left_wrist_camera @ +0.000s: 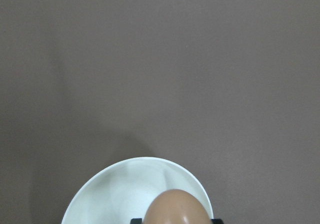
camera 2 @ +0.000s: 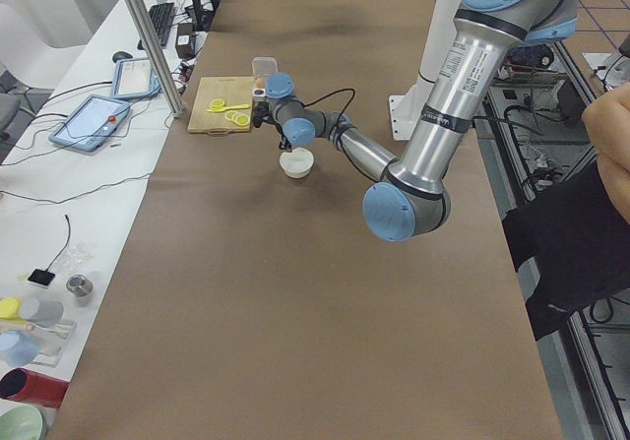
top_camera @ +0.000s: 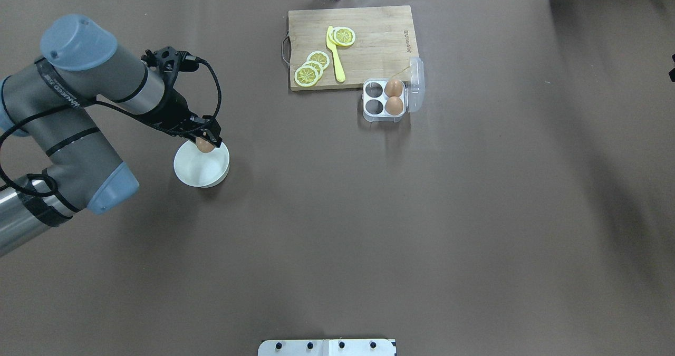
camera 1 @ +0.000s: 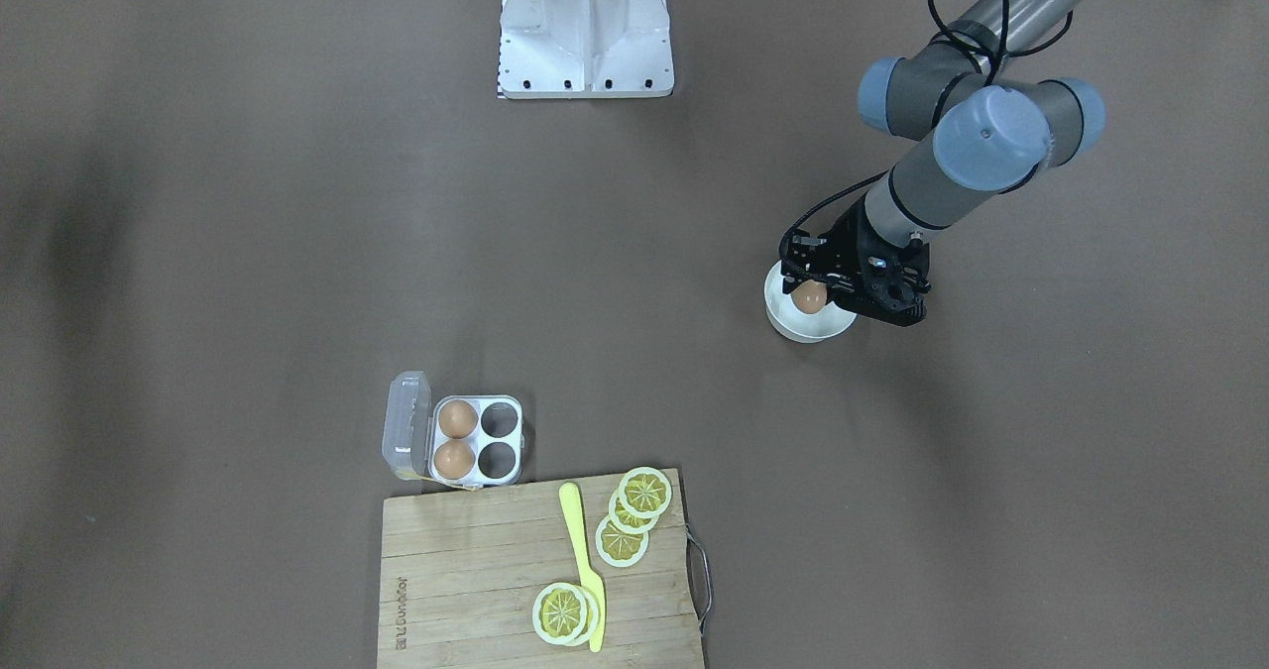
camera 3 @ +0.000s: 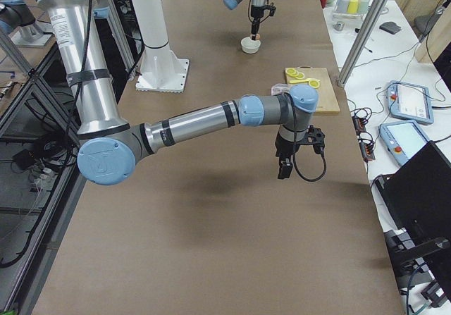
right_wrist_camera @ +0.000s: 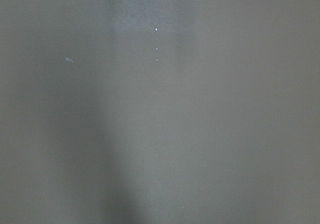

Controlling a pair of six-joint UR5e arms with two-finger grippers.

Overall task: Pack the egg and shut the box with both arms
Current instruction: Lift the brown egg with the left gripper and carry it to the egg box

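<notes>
My left gripper (top_camera: pixel 203 137) is shut on an orange-brown egg (top_camera: pixel 204 145) and holds it just over a round white bowl (top_camera: pixel 196 170). The wrist view shows the egg (left_wrist_camera: pixel 175 209) low in the middle, over the bowl (left_wrist_camera: pixel 115 189). The box (top_camera: pixel 384 98) lies open just right of the middle, its clear lid (top_camera: pixel 416 84) folded back. Two eggs (top_camera: pixel 394 96) fill the cells by the lid; the other two cells are empty. My right gripper (camera 3: pixel 284 170) hangs over bare table; I cannot tell if it is open or shut.
A wooden cutting board (top_camera: pixel 379 45) with lemon slices (top_camera: pixel 311 68) and a yellow knife (top_camera: pixel 335 55) lies just behind the box. A white metal stand (camera 1: pixel 585 25) is at the robot's side of the table. An operator (camera 2: pixel 591 214) sits at the edge.
</notes>
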